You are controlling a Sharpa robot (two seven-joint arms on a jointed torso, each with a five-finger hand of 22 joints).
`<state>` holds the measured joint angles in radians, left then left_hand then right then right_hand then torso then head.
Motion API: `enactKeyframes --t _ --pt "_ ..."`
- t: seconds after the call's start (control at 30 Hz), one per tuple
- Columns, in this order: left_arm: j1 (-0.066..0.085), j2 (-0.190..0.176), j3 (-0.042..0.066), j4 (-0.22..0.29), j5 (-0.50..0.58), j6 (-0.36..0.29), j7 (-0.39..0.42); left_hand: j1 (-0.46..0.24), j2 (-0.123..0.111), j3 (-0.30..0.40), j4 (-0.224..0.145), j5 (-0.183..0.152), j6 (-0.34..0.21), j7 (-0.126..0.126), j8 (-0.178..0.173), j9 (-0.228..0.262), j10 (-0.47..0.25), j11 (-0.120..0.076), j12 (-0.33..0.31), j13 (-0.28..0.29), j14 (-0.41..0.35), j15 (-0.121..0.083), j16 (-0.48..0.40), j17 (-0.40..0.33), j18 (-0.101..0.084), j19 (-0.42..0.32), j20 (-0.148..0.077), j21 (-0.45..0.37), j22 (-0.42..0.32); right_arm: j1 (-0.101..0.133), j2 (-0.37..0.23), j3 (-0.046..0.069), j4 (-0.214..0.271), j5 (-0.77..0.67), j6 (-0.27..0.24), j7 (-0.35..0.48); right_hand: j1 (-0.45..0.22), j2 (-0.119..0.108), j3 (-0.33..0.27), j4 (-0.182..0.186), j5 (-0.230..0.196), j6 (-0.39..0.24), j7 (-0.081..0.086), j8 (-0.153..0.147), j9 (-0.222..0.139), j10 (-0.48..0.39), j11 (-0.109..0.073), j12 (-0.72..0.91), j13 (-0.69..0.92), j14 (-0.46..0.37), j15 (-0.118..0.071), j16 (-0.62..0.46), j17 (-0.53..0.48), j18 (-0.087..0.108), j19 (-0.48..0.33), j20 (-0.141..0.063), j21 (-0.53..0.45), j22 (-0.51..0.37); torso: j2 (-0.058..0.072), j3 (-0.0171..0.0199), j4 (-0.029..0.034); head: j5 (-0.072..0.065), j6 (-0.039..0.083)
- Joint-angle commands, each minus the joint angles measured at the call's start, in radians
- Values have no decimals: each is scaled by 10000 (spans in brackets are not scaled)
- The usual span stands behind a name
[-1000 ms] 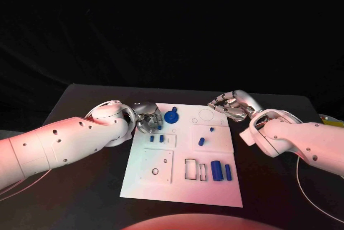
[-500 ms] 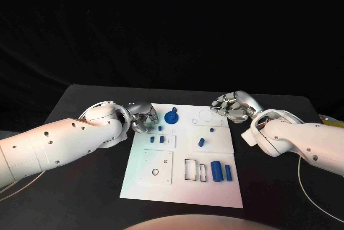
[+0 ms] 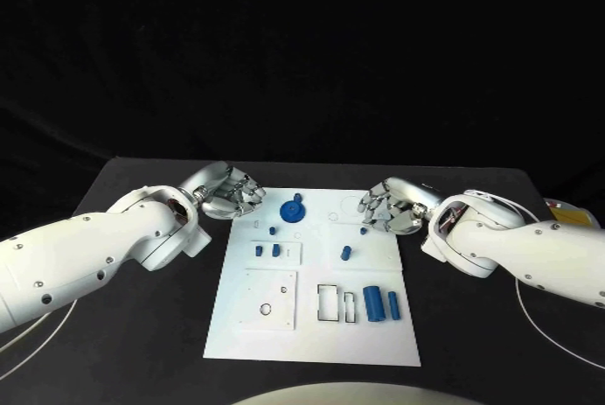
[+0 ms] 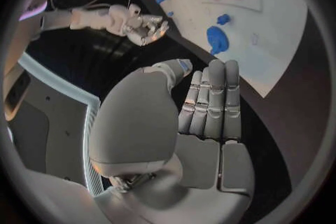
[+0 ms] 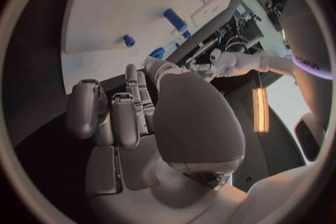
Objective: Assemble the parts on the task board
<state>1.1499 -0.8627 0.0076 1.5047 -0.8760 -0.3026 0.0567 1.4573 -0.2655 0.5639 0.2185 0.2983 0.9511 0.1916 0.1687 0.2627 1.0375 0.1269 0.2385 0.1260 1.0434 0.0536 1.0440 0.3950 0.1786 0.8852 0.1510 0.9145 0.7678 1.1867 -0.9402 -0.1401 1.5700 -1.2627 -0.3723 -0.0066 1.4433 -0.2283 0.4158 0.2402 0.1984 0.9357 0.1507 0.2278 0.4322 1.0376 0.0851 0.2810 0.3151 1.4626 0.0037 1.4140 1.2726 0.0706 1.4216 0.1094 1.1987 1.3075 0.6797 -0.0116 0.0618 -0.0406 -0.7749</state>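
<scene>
Head view: the task board [image 3: 316, 335] lies mid-surface, blue parts [image 3: 377, 302] scattered over it. The left hand [image 3: 230, 193] hovers just off the board's far left corner, fingers curled in on nothing; a round blue part [image 3: 293, 212] lies near it. The right hand [image 3: 391, 206] hangs over the far right edge, likewise curled and holding nothing.

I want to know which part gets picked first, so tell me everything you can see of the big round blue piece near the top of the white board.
The round blue part looks like matte plastic: a flat disc with a small tab or stem sticking out toward the board's far edge. It lies on the task board, in its far portion, slightly toward the left hand's side. Neither that hand nor the right hand touches it. The left wrist view shows it too.
</scene>
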Motion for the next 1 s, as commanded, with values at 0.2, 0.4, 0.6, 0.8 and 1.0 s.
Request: enactKeyframes --t 0.2,0.4,0.6,0.8,1.0 --pt "4 -415 20 432 5962 -1098 2262 -303 136 -535 100 -23 200 -172 259 138 457 -186 916 366 68 -132 -133 -31 64 237 -71 -464 -358 28 64 5 311 -4614 1405 -1545 -158 -246 -32 8 -162 99 29 -99 -46 -41 75 -263 -296 419 84 31 -1 28 108 -7 102 967 21 -7 9 -97 64" --pt "-5 -664 20 622 6704 -883 2704 -256 224 -747 67 -18 178 -203 327 185 428 -246 1416 613 73 -172 -177 -29 54 369 -117 -657 -505 21 179 6 487 -5501 1380 -1988 -202 -305 -73 1 -189 85 55 -134 -64 -47 94 -317 -368 435 106 63 56 -2 170 -13 253 1043 22 -25 35 -140 29" --pt "-10 -795 19 699 7054 -770 2883 -238 257 -786 63 -15 168 -198 345 199 321 -238 1505 661 66 -170 -187 -25 51 396 -123 -706 -539 8 281 6 549 -5891 1308 -2160 -155 -268 -30 -42 -110 135 78 -145 -74 -47 113 -381 -461 450 122 86 88 -24 216 -8 353 1097 25 -19 23 -119 14" --pt "-11 -851 18 709 7167 -726 2902 -245 269 -813 73 -16 152 -190 350 205 254 -228 1551 685 58 -163 -193 -22 48 408 -122 -734 -558 -18 369 3 564 -5904 1371 -2137 -64 -103 157 -111 -15 361 28 -100 -67 188 77 -421 -634 481 94 149 185 -68 317 -9 592 1225 30 -20 16 -106 -24" --pt "-11 -866 17 640 7196 -699 2848 -203 304 -819 57 -10 129 -185 356 212 175 -223 1610 714 51 -160 -197 -18 48 427 -122 -765 -578 -48 417 0 540 -5893 1546 -2168 237 169 764 -497 -172 882 -114 57 -11 935 -120 -413 -790 536 -78 266 344 -220 618 -112 1385 1621 20 -10 10 -97 -47"
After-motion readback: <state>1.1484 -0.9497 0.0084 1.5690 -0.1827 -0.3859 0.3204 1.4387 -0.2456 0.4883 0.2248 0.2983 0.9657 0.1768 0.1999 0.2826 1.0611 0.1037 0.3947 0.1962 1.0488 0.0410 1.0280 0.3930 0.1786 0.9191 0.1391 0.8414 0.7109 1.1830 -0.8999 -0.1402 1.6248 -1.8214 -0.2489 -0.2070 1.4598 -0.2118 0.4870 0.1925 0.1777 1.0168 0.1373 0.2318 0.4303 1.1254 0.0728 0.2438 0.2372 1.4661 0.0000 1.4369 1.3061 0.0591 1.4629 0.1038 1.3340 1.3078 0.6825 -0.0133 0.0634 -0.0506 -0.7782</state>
